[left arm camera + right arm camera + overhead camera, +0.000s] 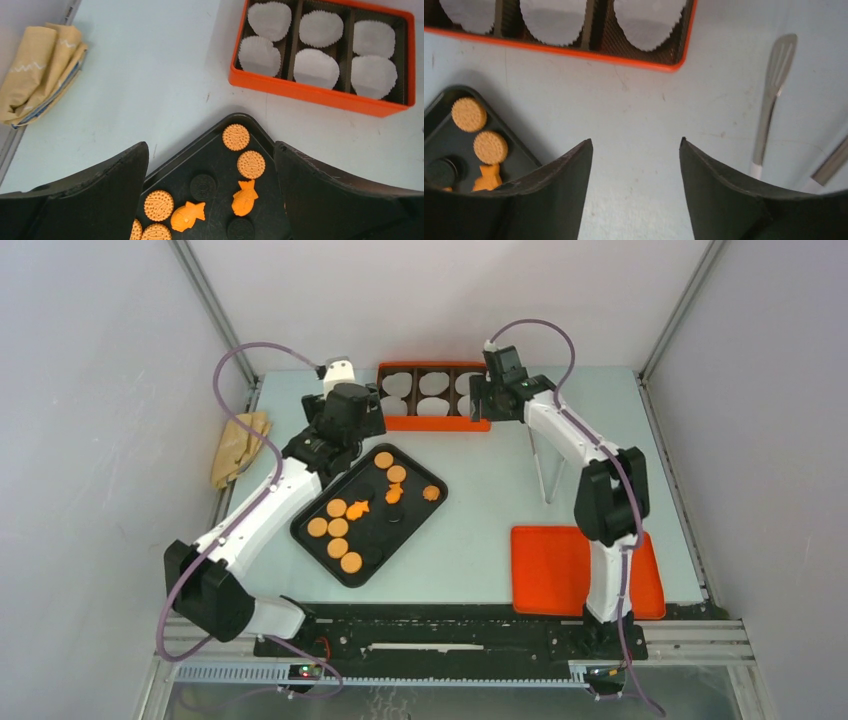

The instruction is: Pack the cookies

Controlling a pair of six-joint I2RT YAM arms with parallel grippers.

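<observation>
The cookies (338, 527) lie loose on a black tray (412, 512) at the left middle of the bench (480, 500): mostly round orange biscuits, a couple of orange fish shapes (244, 197) and a few round black ones (203, 186). The left hand (210, 150) hangs over the tray's far corner, fingers spread wide and empty. Beyond it, at the far edge, sits an orange box (437, 424) holding six white paper liners (270, 20), none with a cookie in it. The right hand (635, 141) hovers by the box's right end, also released and empty. Metal tongs (541, 468) lie right of centre, an orange lid (550, 570) near right, and a folded tan cloth (238, 445) at the left edge.
</observation>
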